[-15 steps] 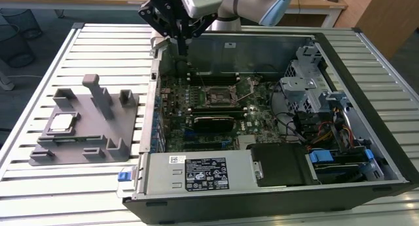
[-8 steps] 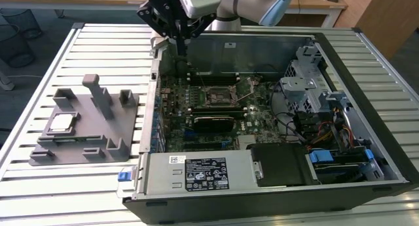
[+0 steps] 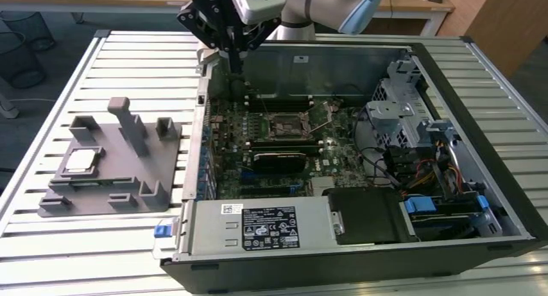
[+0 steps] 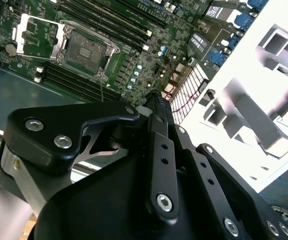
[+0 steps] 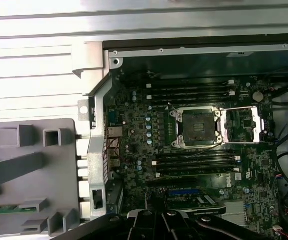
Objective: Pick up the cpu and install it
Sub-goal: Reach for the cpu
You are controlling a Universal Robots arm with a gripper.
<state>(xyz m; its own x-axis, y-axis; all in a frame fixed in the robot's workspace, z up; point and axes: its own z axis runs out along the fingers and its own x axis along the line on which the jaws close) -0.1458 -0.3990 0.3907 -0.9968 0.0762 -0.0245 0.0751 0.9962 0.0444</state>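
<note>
The tool (image 3: 233, 66) hangs closed and empty above the open computer case (image 3: 342, 60). The cpu (image 3: 81, 160) lies in the grey holder (image 3: 128, 183) on the worktop (image 3: 86, 244).

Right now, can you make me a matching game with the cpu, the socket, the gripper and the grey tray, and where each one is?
Things:
1 cpu
2 socket
3 gripper
4 grey tray

Places:
A on the motherboard, open and bare
B on the table outside the computer case
C lying in the grey tray
D up above the case's edge

Pairs: 1-C, 2-A, 3-D, 4-B.
</note>
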